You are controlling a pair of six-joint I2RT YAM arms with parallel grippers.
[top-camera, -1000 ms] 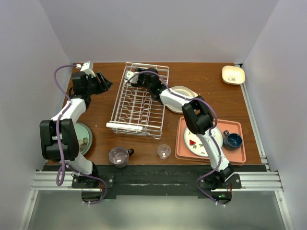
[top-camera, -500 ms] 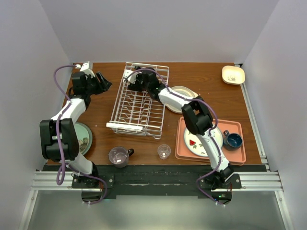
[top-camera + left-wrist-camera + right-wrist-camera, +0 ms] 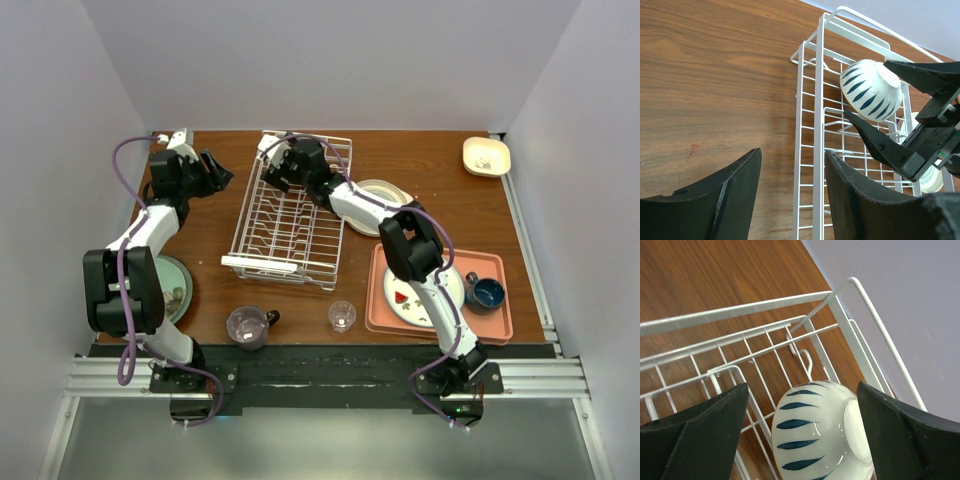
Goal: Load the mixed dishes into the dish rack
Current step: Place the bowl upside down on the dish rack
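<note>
The white wire dish rack (image 3: 290,215) lies mid-table. A white bowl with blue stripes (image 3: 820,435) rests tipped over in the rack's far corner, also seen as the bowl (image 3: 871,90) in the left wrist view. My right gripper (image 3: 802,386) is open, its fingers standing apart on either side of the bowl. My left gripper (image 3: 793,152) is open and empty, hovering left of the rack (image 3: 820,150) near the table's far left. Other dishes on the table: a pale green plate (image 3: 175,285), a purple cup (image 3: 247,325), a clear glass (image 3: 342,316) and a cream plate (image 3: 385,195).
A salmon-pink tray (image 3: 490,265) at the front right carries a patterned plate (image 3: 415,295) and a dark blue cup (image 3: 487,293). A small cream dish (image 3: 486,156) sits at the far right corner. Walls close in the table on three sides.
My right gripper has opened wide, letting go of the striped bowl in the rack's far corner, and has drawn back a little. The left arm has stayed still.
</note>
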